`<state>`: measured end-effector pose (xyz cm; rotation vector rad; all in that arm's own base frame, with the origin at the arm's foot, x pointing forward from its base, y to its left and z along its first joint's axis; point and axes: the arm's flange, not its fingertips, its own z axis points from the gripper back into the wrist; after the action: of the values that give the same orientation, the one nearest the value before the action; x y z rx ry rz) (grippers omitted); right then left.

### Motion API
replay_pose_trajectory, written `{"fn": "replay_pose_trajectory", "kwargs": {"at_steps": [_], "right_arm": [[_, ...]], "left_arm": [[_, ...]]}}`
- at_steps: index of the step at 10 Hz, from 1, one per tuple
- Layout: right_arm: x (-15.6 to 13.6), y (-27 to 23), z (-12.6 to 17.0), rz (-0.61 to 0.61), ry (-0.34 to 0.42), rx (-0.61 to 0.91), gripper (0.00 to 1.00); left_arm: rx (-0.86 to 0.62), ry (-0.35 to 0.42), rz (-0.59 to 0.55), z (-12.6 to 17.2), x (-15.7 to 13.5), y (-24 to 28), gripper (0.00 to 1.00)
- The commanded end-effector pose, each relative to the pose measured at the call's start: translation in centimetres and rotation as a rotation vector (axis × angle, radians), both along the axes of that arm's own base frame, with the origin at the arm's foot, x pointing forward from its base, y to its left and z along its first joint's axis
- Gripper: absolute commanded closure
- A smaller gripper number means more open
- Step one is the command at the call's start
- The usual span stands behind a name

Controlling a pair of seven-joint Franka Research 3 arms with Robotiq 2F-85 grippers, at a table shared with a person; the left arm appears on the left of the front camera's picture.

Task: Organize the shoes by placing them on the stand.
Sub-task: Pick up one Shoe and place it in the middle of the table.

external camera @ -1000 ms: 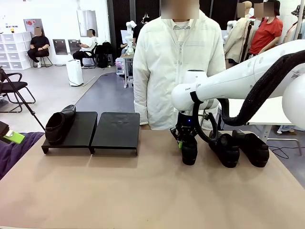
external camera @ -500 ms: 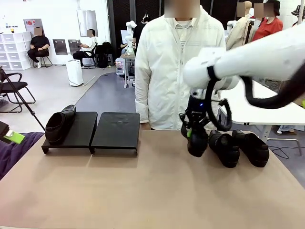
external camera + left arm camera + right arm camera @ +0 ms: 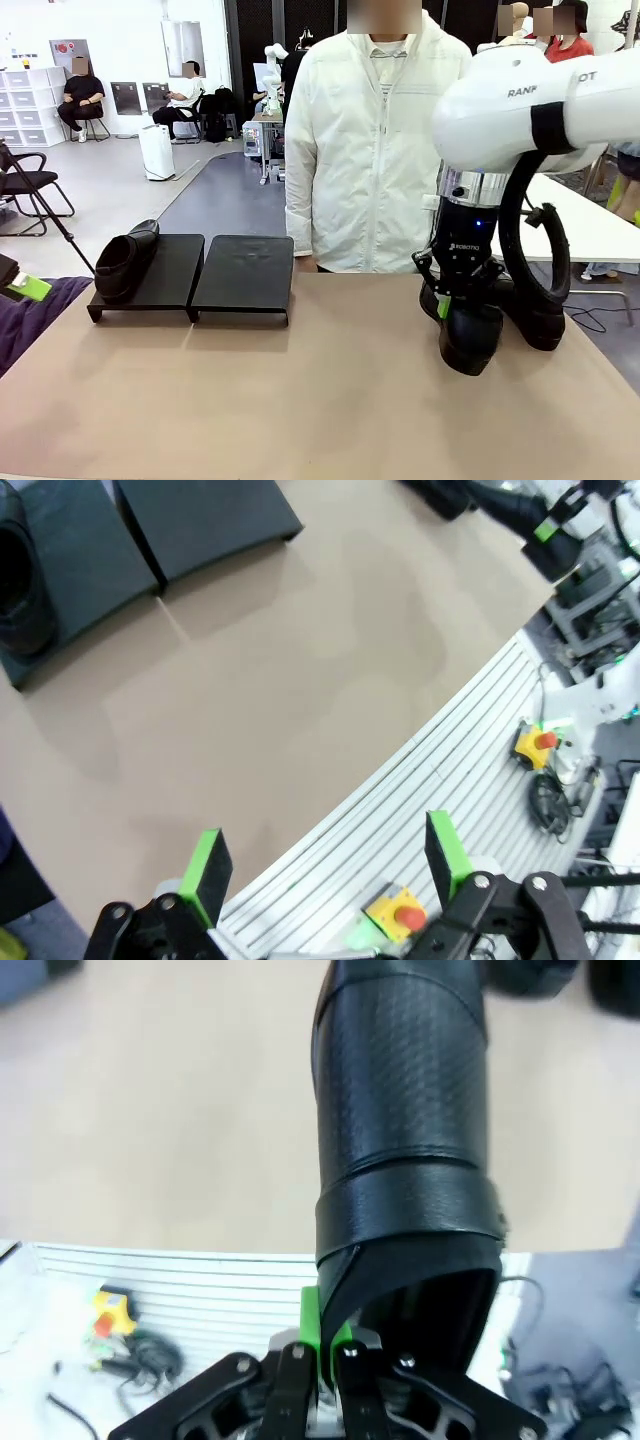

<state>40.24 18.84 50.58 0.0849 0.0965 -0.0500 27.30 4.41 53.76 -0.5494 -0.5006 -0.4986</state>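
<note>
My right gripper (image 3: 449, 300) is shut on the heel rim of a black loafer (image 3: 470, 342) and holds it just above the table's right part, toe down. The right wrist view shows this loafer (image 3: 400, 1130) hanging from the gripper (image 3: 322, 1338). Another loafer (image 3: 540, 318) lies on the table right behind it, partly hidden. A further loafer (image 3: 124, 262) rests on the left panel of the black stand (image 3: 245, 268), whose right panel is bare. My left gripper (image 3: 325, 865) hangs open over the table's near edge, holding nothing; the stand (image 3: 205, 520) is far ahead of it.
A person in a white jacket (image 3: 375, 150) stands at the far side of the table, hands out of sight. A purple cloth (image 3: 25, 320) lies at the left edge. A box with a red button (image 3: 400, 912) sits below the table's near edge.
The right arm has lifted the loafer off the table and carried it to the right and nearer to my side, in front of the other shoes. The stand is unchanged.
</note>
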Motion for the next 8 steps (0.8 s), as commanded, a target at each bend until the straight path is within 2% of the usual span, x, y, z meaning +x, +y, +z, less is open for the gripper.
{"fn": "replay_pose_trajectory", "kwargs": {"at_steps": [1,4,5,8], "right_arm": [[1.0,0.0,0.3,0.006,0.004,-0.021,1.0],[0.2,0.0,-0.5,-0.001,0.008,-0.006,1.0],[0.9,1.8,-1.3,0.05,0.022,-0.01,1.0],[-0.4,11.6,-2.9,-0.161,-0.086,-0.139,1.0]], "left_arm": [[0.002,0.009,-0.001,0.1,0.0,0.2,0.0],[0.002,0.009,-0.001,0.1,0.0,0.2,0.0],[0.002,0.009,-0.001,0.1,0.0,0.2,0.0],[0.002,0.009,-0.001,0.1,0.0,0.2,0.0]]}}
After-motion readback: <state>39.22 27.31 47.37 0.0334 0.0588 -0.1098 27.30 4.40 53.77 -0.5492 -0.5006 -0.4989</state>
